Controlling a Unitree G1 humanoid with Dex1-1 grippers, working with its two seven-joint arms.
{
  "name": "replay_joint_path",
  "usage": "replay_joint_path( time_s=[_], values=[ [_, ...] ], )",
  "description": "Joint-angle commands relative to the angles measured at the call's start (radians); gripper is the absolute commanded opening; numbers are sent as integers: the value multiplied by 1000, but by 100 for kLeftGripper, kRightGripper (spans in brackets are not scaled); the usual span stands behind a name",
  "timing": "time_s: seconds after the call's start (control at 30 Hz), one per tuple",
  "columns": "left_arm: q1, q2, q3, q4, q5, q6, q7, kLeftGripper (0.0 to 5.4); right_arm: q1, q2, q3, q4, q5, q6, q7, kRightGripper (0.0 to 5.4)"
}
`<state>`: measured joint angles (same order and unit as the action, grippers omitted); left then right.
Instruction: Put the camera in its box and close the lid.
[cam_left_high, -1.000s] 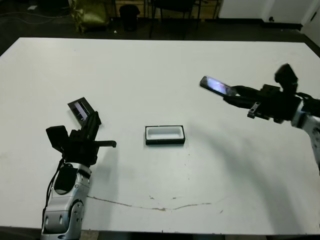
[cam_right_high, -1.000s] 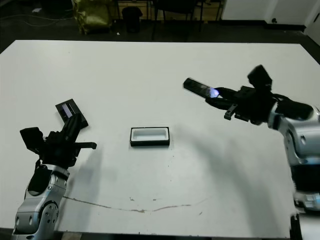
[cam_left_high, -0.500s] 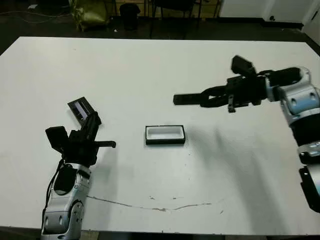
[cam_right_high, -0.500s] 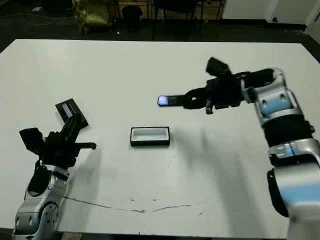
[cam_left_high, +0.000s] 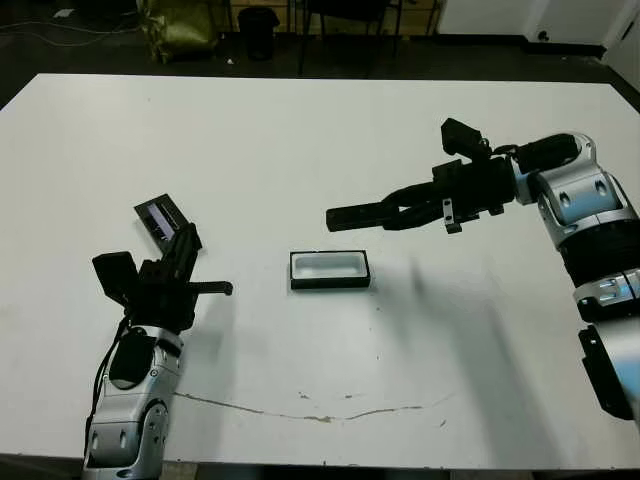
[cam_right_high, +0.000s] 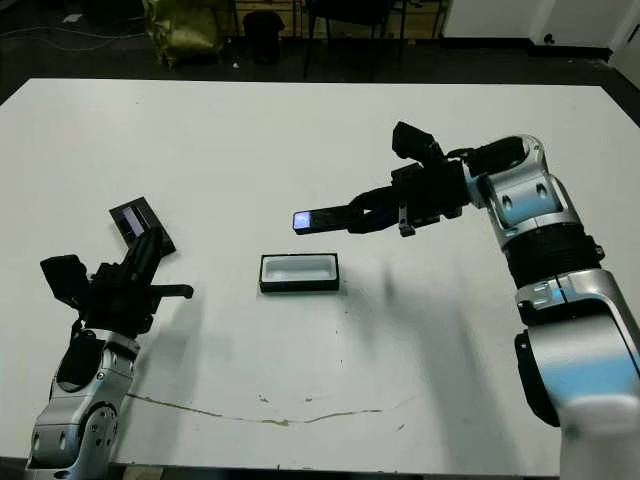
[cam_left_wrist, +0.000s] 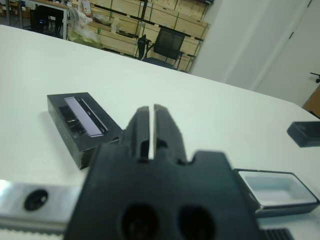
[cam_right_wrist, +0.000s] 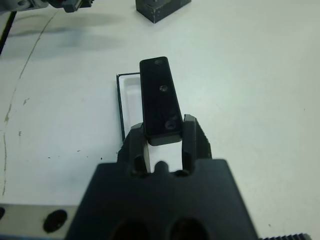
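Observation:
My right gripper (cam_left_high: 398, 214) is shut on the camera (cam_left_high: 355, 215), a slim black bar held level in the air, just behind and above the box (cam_left_high: 330, 285). The camera's free end shows a bluish-white patch (cam_right_high: 300, 221). In the right wrist view the camera (cam_right_wrist: 160, 100) juts out over the box's white lining (cam_right_wrist: 131, 97). The box is open and nothing lies in it. The lid (cam_left_high: 158, 216), a black panel with a greyish window strip, lies flat at the left. My left gripper (cam_left_high: 189, 238) is shut on nothing, just in front of the lid (cam_left_wrist: 82, 125).
A thin crack line (cam_left_high: 310, 415) runs across the white table near its front edge. Chairs and a dark floor lie beyond the far edge. The right arm (cam_left_high: 560, 185) stretches in from the right side.
My right arm has swung left and lower with the camera, turning it from tilted up to level, now close above the box. The left arm, lid and box have not moved.

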<state>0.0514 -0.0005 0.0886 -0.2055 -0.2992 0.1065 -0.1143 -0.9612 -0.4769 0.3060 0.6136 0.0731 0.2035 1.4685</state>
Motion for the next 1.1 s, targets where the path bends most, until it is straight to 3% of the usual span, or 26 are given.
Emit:
replay_joint_path(
  time_s=[0.03, 0.2, 0.37, 0.6, 1.1],
  values=[
    [7, 0, 1, 11, 2, 1, -4, 0, 33, -1, 11, -33, -8, -6, 7, 22],
    [9, -2, 0, 17, 8, -6, 0, 0, 25, 15, 33, -28, -12, 44, 17, 22],
    [11, -2, 3, 17, 3, -7, -2, 0, 17, 35, 58, -4, -30, 22, 27, 22],
    [14, 0, 7, 13, -3, 2, -3, 0, -7, 71, 96, 46, -67, 52, 32, 22],
    [18, -3, 3, 18, 5, -14, -5, 0, -14, 113, 103, 102, -107, 36, 27, 22]
  ],
)
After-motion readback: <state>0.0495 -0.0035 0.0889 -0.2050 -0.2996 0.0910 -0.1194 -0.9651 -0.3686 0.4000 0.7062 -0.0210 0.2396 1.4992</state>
